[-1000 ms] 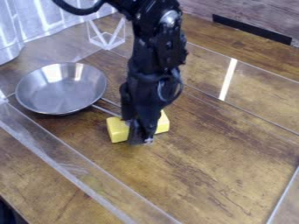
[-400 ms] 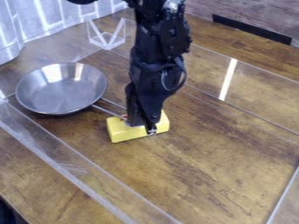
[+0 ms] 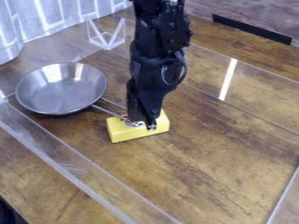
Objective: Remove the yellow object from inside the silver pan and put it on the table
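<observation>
The yellow object lies flat on the table, just to the right of the silver pan, which holds nothing. My gripper hangs straight down over the block's right half. Its fingertips are drawn together right at the block's top face. I cannot tell whether they touch it. The black arm covers part of the block's far edge.
A clear wire-like stand sits behind the pan at the back. Glossy clear strips run across the planks. A pale curtain-like surface fills the back left corner.
The arm has risen a little and straightened over the block, which stayed put on the table. The fingers that straddled the block have come together.
</observation>
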`<state>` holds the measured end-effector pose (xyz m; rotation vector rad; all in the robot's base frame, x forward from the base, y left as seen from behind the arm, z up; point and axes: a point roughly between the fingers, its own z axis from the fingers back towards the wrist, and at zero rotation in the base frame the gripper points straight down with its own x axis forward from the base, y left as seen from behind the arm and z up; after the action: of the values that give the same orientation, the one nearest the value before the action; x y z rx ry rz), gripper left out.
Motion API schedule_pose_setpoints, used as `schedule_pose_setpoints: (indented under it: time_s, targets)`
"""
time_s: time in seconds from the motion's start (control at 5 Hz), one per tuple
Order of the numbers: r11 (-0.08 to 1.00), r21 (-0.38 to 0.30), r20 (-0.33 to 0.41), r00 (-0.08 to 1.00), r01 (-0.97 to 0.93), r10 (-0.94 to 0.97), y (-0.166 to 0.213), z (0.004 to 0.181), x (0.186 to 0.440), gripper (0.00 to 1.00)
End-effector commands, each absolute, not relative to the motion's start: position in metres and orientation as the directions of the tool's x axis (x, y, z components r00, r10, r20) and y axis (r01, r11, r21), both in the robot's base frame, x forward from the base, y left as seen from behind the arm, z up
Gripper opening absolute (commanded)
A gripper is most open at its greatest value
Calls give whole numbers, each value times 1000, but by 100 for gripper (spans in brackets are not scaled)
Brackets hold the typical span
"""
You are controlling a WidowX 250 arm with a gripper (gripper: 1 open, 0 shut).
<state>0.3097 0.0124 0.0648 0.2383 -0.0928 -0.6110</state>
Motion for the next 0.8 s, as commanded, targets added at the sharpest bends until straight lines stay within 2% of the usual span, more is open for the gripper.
schedule_pose_setpoints:
  time_s: [0.0, 0.2, 0.4, 0.6]
  targets:
    - [793, 304, 100, 810, 528, -578, 15, 97, 320, 0]
    - [793, 313, 108, 810, 522, -576, 17, 101, 321, 0]
    - [794, 311, 109, 811, 522, -575, 19, 96, 321, 100]
    - [795, 307, 109, 810, 523, -576, 20, 93, 320, 100]
